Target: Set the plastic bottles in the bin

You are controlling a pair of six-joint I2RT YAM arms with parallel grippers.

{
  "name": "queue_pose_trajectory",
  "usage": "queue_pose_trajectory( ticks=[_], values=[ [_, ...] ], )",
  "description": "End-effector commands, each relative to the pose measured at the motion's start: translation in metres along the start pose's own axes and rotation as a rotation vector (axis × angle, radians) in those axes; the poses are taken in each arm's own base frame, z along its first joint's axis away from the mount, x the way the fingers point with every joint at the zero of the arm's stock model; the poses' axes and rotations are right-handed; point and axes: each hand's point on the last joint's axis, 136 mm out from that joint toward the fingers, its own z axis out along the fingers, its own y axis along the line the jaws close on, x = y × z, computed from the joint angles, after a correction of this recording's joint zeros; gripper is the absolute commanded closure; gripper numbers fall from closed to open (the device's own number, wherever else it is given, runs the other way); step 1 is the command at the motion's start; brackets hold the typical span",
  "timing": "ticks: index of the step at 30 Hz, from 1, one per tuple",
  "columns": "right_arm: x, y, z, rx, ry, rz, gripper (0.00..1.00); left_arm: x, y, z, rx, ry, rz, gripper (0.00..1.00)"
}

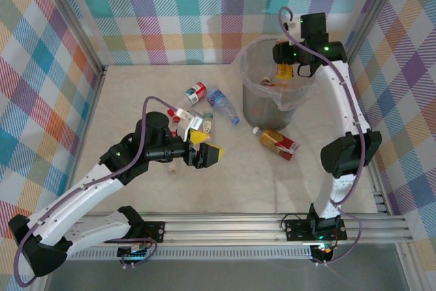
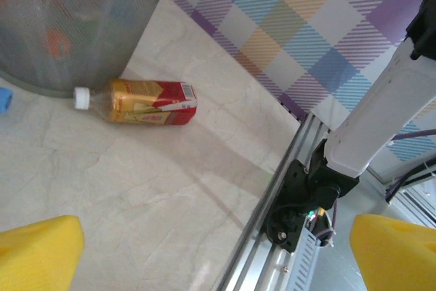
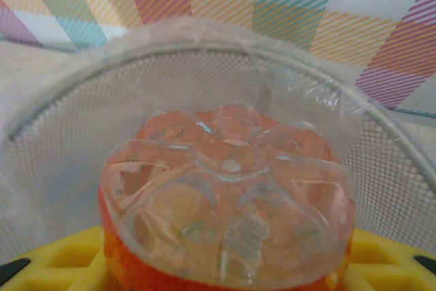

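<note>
The left gripper point(image 1: 204, 148) hung released over the desk point(image 1: 136, 189), beside scattered bottles point(image 1: 223, 105). A red-and-gold bottle point(image 2: 146, 102) lay on its side, cap toward the bin point(image 1: 262, 103). Above the bin, the right gripper point(image 1: 285, 71) was clenched on an orange bottle point(image 3: 228, 195), its base facing the wrist camera and its cap end hidden, probably pointing down.

The table point(image 1: 238, 182) has a pale beige, marble-veined top under even, diffuse lighting. Plaid panels in multicoloured checks enclose it on three sides: back wall point(image 1: 204, 11), left wall point(image 1: 34, 66) and right wall point(image 1: 409, 52). An aluminium post point(image 1: 78, 18) stands at each far corner. A slotted aluminium rail point(image 1: 231, 226) runs along the near edge.
</note>
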Motion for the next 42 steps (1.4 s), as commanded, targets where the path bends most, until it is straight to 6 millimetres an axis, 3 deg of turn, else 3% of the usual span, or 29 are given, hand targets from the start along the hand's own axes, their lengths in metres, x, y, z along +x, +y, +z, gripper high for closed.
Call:
queue_pose_trajectory(
  ticks=[1, 13, 21, 25, 34, 42],
  values=[
    [0.011, -0.008, 0.006, 0.08, 0.061, -0.106, 0.46, -0.028, -0.009, -0.016, -0.025, -0.11, 0.113, 0.0],
    [0.041, -0.002, 0.037, 0.1, 0.18, -0.161, 0.46, -0.078, 0.003, -0.056, -0.187, -0.433, 0.197, 0.0],
    [0.061, 0.001, 0.057, 0.093, 0.249, -0.163, 0.44, -0.072, 0.013, -0.062, -0.245, -0.429, 0.199, 0.0],
    [0.065, 0.001, 0.06, 0.091, 0.259, -0.154, 0.36, -0.068, 0.016, -0.062, -0.253, -0.416, 0.192, 0.0],
    [0.047, 0.003, 0.04, 0.088, 0.203, -0.139, 0.17, -0.064, 0.017, -0.06, -0.255, -0.386, 0.185, 0.0],
    [0.029, 0.018, 0.015, 0.008, 0.132, -0.093, 0.21, -0.06, 0.017, -0.059, -0.253, -0.367, 0.182, 0.0]
  ],
)
